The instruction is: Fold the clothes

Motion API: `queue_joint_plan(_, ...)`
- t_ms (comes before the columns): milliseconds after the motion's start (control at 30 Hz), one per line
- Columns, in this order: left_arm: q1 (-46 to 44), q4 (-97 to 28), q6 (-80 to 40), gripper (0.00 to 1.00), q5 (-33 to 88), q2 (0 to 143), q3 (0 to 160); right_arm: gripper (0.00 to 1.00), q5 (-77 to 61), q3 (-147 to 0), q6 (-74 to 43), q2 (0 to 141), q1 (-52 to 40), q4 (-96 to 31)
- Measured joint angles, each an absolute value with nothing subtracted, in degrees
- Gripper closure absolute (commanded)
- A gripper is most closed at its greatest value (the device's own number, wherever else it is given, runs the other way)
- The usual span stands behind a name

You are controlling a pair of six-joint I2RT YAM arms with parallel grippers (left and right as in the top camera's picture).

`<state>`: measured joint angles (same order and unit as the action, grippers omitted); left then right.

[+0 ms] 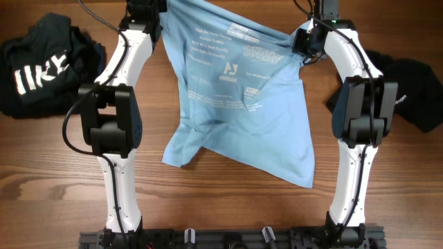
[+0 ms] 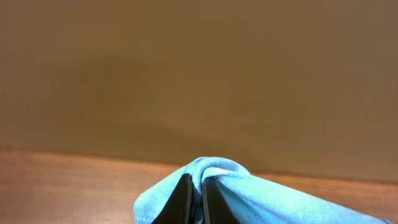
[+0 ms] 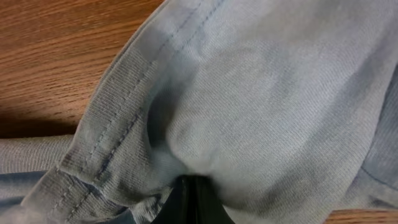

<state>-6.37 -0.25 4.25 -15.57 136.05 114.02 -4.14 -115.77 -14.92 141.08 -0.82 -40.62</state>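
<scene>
Our left end effector (image 2: 195, 198) and right end effector (image 3: 194, 198) are each clamped on a corner of the blue shirt (image 1: 235, 111). It stretches between them and trails onto the worktop (image 1: 228, 207). We should pull evenly so it lies flat.

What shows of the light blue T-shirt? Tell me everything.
The light blue T-shirt is a thin knit, cotton-looking, with white print across its far half and a stitched hem. It lies wrinkled on the wooden table, one near corner bunched. The left gripper and right gripper each pinch a far corner, jaws shut on cloth.
</scene>
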Motion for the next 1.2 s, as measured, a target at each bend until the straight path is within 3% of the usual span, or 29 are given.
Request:
queue_joint_plan(33, -6.37, 0.47, 4.69, 0.83, -15.59, 136.05, 114.02, 0.96, -4.27, -115.77, -14.92, 141.08, -0.82, -40.62)
queue_joint_plan(133, -6.24, 2.28, 6.35, 0.26, -16.64, 136.05, 114.04, 0.96, -4.49, -115.77, -14.92, 141.12, -0.86, -40.62)
queue_joint_plan(200, -5.69, 2.15, 6.61, 0.00, -17.65, 135.81, 114.08, 0.96, -4.47, -115.81, -14.90, 141.12, -0.86, -40.64)
queue_joint_plan(333, -4.71, -3.86, 6.72, 0.00, -18.81, 135.33, 114.39, 0.96, -4.49, -115.87, -14.92, 141.12, -0.86, -40.66)
queue_joint_plan(500, -4.71, -25.36, 2.37, 0.00, -18.04, 133.32, 114.76, 0.96, -4.47, -115.87, -14.92, 141.14, -0.86, -40.66)
queue_joint_plan(633, -4.91, -52.40, -4.01, 0.16, -8.82, 128.46, 114.85, 0.96, -4.49, -115.92, -14.72, 141.16, -0.86, -40.66)
queue_joint_plan(733, -4.93, -67.44, -6.96, 0.34, -1.13, 124.60, 114.91, 0.95, -4.51, -115.98, -14.68, 141.18, -0.86, -40.73)
queue_joint_plan(867, -5.02, -81.03, -8.49, 0.37, 4.32, 122.32, 115.13, 0.94, -5.21, -116.11, -13.61, 141.21, -0.69, -41.12)
queue_joint_plan(933, -5.02, -81.78, -8.91, 0.36, 5.28, 122.30, 115.13, 0.81, -5.54, -116.81, -13.28, 141.25, -0.64, -42.85)
queue_joint_plan(1000, -5.02, -81.38, -9.28, 0.36, 5.93, 122.30, 115.13, 0.54, -5.63, -117.34, -12.95, 141.29, -0.64, -44.82)
queue_joint_plan(1033, -5.02, -81.14, -9.50, 0.36, 6.13, 122.30, 115.13, 0.33, -5.78, -118.04, -12.40, 141.29, -0.64, -46.19)
queue_joint_plan(1067, -5.02, -80.99, -9.67, 0.36, 6.28, 122.30, 115.13, 0.24, -5.82, -118.80, -12.10, 141.29, -0.64, -47.66)
queue_joint_plan(1100, -5.02, -80.99, -9.80, 0.36, 6.42, 122.30, 115.13, 0.17, -5.82, -119.55, -11.90, 141.23, -0.67, -48.86)
queue_joint_plan(1200, -5.02, -82.72, -9.85, 0.36, 6.79, 122.30, 115.13, 0.11, -5.78, -120.70, -11.42, 139.85, -0.64, -52.73)
